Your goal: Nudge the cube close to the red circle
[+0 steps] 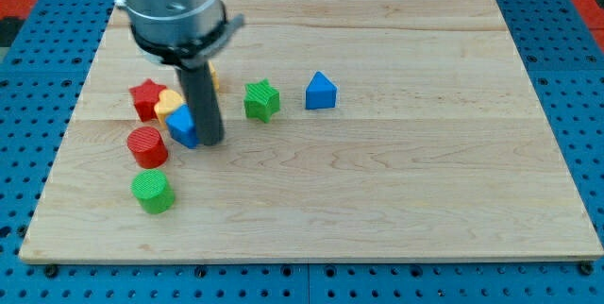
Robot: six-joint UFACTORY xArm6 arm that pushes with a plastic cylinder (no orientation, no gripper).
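Note:
A blue cube (182,126) lies at the board's left, just to the upper right of the red circle (147,146), a short red cylinder. My tip (211,141) rests on the board against the cube's right side. The rod rises from there to the grey arm head at the view's top left and hides part of the cube.
A red star (146,97) and a yellow heart (169,104) sit just above the cube. A green cylinder (152,192) lies below the red circle. A green star (261,100) and a blue triangular block (320,91) lie to the right. A yellow block (214,79) is mostly hidden behind the rod.

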